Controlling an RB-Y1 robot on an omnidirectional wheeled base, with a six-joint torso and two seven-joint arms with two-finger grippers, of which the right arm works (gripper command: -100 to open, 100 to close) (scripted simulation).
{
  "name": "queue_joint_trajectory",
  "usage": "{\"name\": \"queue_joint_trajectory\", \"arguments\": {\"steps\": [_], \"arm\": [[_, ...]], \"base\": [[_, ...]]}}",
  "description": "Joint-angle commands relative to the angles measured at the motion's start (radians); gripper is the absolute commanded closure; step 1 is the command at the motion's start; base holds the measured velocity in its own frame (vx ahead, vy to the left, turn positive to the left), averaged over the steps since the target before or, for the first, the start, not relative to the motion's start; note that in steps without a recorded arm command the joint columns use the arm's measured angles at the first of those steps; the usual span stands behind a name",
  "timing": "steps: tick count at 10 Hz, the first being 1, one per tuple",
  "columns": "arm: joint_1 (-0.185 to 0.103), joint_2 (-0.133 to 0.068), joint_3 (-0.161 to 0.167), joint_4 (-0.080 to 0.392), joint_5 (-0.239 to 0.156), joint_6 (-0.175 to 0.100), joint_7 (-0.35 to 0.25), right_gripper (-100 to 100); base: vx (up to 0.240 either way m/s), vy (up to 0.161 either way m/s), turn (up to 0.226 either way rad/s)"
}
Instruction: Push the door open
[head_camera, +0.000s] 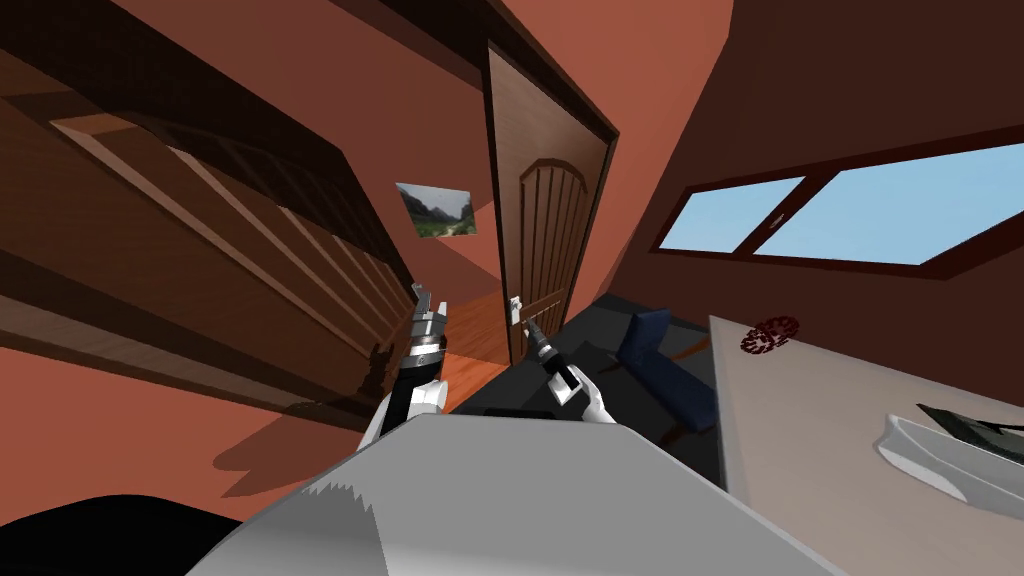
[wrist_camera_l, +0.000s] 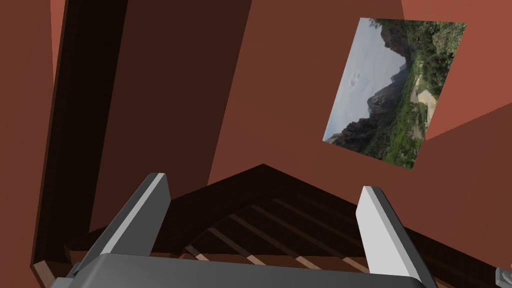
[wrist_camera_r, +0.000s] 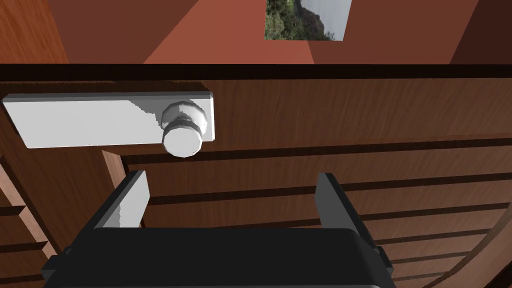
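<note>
the brown wooden door (head_camera: 545, 240) stands ahead in a dark frame, between the red wall on the left and the darker wall with the window (head_camera: 830, 215) on the right. its face has an arched panel with grooves. a white plate (wrist_camera_r: 90, 120) with a round white knob (wrist_camera_r: 183, 140) sits near the door's edge. past that edge the right wrist view shows the red wall and part of a landscape picture (head_camera: 437, 210).

the right gripper (wrist_camera_r: 231, 176) is at the door, pointed at its grooved face just beside the knob. its 2 fingers are apart with nothing between them. the knob lies outside the gap, beyond the tip of 1 finger. i cannot tell whether the fingers touch the wood.

the left gripper (wrist_camera_l: 263, 184) is raised to the left of the door, near a dark wooden slatted structure (head_camera: 200, 220) along the left wall. its 2 fingers are spread wide and hold nothing.

to the right of the door stands a dark blue seat (head_camera: 665, 365). nearer, on the right, is a pale tabletop (head_camera: 850, 430). a small dark red object (head_camera: 769, 335) lies at its far left corner, and a white tray-like object (head_camera: 950, 455) lies near its right edge.
</note>
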Motion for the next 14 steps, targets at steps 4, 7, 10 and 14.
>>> {"name": "queue_joint_trajectory", "arguments": {"steps": [4,7,10,14], "arm": [[-0.055,-0.021,0.055,0.1,-0.004,0.013,-0.037,-100],[-0.069,-0.024,0.066,0.125,-0.004,0.013,-0.043,-100],[-0.082,-0.006,0.052,0.151,-0.005,0.015,-0.039,-100],[-0.097,0.018,0.034,0.182,-0.005,0.015,-0.032,-100]], "base": [[0.152,-0.14,0.091],[0.129,-0.113,0.052],[0.161,0.082,0.049],[0.19,0.118,0.045]]}}
